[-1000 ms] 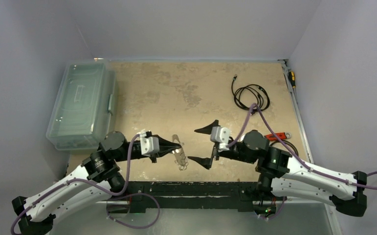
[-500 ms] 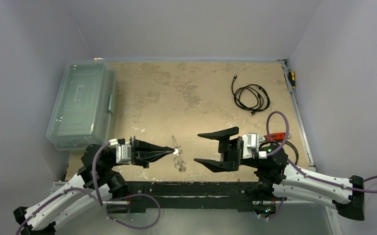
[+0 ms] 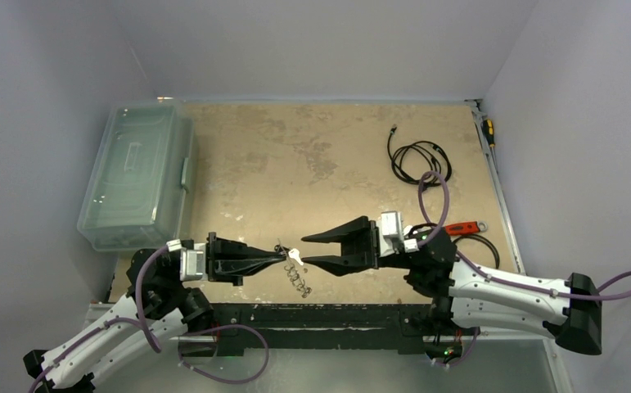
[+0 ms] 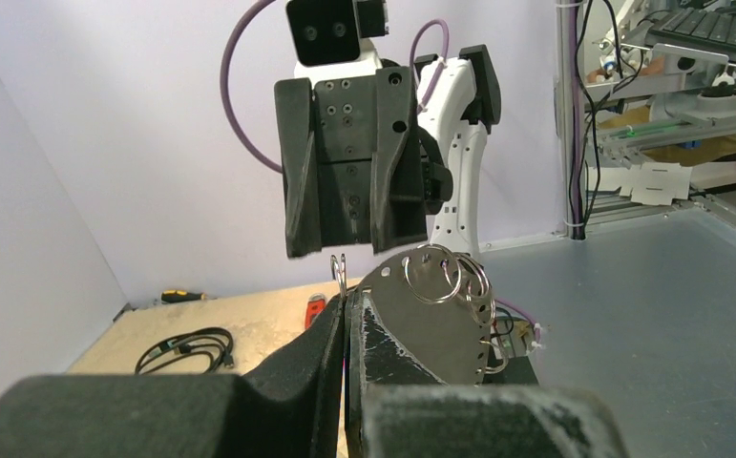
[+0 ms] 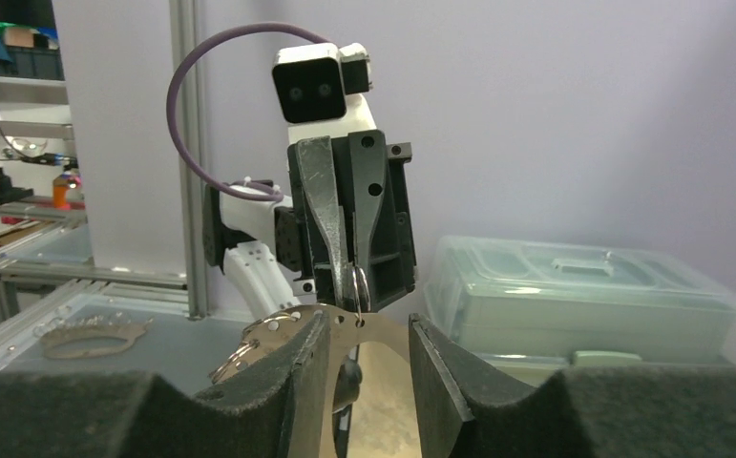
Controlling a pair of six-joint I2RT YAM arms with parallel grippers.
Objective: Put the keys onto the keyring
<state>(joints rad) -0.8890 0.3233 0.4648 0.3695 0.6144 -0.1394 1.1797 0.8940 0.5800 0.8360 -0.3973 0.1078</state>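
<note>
Jaws shut, my left gripper is steadying the flat silvery metal keyring aloft — my half-open right gripper is just short of its edge.

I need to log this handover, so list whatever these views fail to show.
- Top view: the keyring is too small to show how many rings hang from it.
- Left wrist view: the left gripper is shut on the keyring and covers its lower part.
- Right wrist view: the right gripper is just short of the keyring; its own fingers hide part of it.
</note>
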